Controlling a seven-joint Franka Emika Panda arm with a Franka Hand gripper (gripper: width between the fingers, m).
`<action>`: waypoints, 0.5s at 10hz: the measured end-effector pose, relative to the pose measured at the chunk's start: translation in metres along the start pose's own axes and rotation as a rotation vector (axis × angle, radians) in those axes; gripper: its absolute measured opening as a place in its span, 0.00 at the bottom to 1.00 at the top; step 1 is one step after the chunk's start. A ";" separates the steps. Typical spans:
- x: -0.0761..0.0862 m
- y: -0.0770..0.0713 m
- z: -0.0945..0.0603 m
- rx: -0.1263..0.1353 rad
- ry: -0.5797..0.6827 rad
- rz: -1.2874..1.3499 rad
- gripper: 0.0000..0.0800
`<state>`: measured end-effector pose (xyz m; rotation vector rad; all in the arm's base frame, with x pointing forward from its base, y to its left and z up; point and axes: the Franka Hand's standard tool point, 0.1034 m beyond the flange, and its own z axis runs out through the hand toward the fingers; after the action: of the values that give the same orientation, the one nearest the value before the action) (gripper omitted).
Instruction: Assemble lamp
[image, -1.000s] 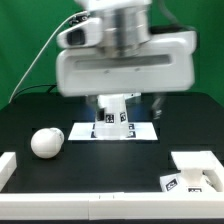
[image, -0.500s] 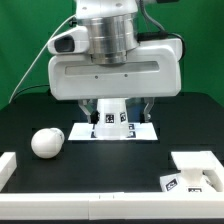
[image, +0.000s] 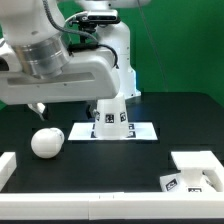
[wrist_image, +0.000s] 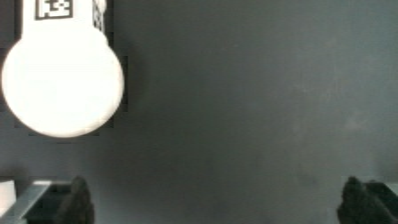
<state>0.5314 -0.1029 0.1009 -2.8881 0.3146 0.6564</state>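
The ball-shaped bulb lies on the black table at the exterior view's left; in the wrist view it is a white oval with a tag at one end. The cone shade stands upright by the marker board. The square stepped base sits at the exterior view's right front. My gripper hangs just above and slightly behind the bulb. In the wrist view the gripper is open and empty, with the bulb off to one side of its fingertips.
A white rail borders the table at the exterior view's left front and another runs along the front edge. The arm's large white body spans the upper left of the exterior view. A green backdrop stands behind.
The arm has swung from the middle over to the exterior view's left, uncovering the shade and bringing the gripper over the bulb. The lamp parts have not moved.
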 end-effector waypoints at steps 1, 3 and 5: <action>-0.004 0.000 0.003 0.007 -0.083 0.001 0.87; -0.009 0.021 0.016 0.017 -0.273 -0.018 0.87; -0.015 0.060 0.012 -0.061 -0.488 -0.030 0.87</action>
<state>0.4987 -0.1553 0.0900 -2.6594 0.1841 1.3427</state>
